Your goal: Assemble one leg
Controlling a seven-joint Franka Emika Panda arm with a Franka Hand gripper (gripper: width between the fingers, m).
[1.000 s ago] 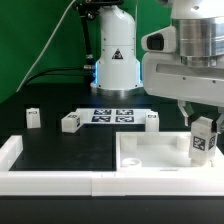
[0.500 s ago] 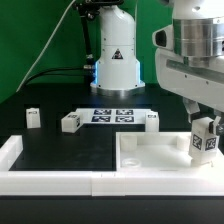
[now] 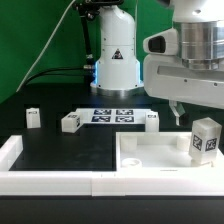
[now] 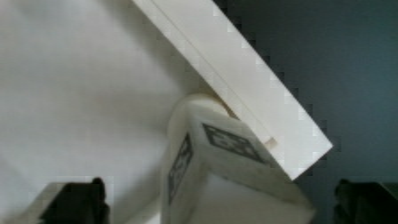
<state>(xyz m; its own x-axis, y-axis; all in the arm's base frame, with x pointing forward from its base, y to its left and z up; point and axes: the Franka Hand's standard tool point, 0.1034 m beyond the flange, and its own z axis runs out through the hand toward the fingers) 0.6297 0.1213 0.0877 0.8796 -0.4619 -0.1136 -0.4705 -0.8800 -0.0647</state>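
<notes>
1. The gripper (image 4: 217,202) is spread wide and holds nothing. In the wrist view its two dark fingertips (image 4: 71,200) sit well apart, each clear of the leg (image 4: 228,160) that stands between them.
2. In the exterior view the hand hangs above the leg (image 3: 205,138). One finger (image 3: 178,112) points down just to the left of the leg's top without touching it.
3. The leg stands inside the tabletop (image 3: 150,172) at its right side, tag face towards the camera and leaning slightly. The wrist view shows it hard up against the tabletop's raised rim (image 4: 231,75).
4. Half a second ago the fingers were closed on the leg's top and the hand sat just as high. The hand has since let go, and the leg is free on the tabletop in about the same spot.
5. Three other small legs lie unmoved on the black table beyond the tabletop, one far left (image 3: 33,117), one left of the marker board (image 3: 70,122) and one right of it (image 3: 152,120). The marker board (image 3: 112,116) lies flat between them.
6. The exterior view cuts off the hand's second finger and the tabletop's right edge. The wrist view is blurred, so the tag is unreadable and only the very tips of the fingers show at the frame's edge. Neither view shows how the leg's foot meets the tabletop.
</notes>
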